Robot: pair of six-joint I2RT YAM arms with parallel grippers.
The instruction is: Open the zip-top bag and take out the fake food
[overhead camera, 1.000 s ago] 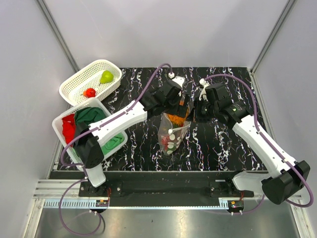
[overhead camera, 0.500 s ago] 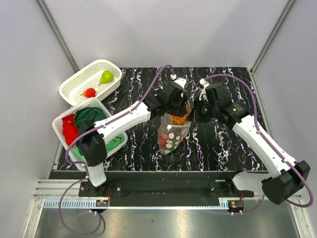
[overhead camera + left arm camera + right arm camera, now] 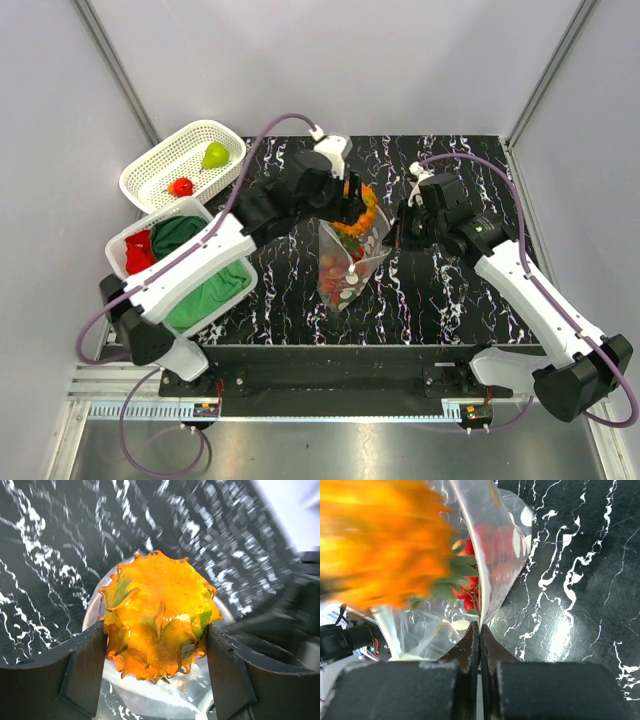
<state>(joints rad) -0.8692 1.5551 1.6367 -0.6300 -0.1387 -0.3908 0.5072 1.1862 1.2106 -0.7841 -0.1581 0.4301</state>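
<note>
Left wrist view has the action: the left gripper [image 3: 156,652] is clamped square on the orange bumpy piece [image 3: 159,610], 1 finger on each flank, a nicely centred hold. Just beneath it sits the open mouth of the zip-top bag [image 3: 345,280].

Over on the right wrist view, the right gripper [image 3: 480,632] is pinched tight on the bag's lip, jaws together with only film between them. That holds the pouch up off the black tabletop [image 3: 440,290] near the middle.

The step in hand looks like drawing this piece out. To do it well, lift straight up until every spike is clear of the rim, because those points could snag the floppy plastic and drag the bag along. The right side's job is simply to anchor that lip without yanking sideways.

Once clear, the far-left white basket [image 3: 150,172] seems the natural drop. A pear [image 3: 215,155] and a small red fruit [image 3: 181,186] already lie there. Red pieces [image 3: 470,587] show inside the bag, so more picks are probably to come.
</note>
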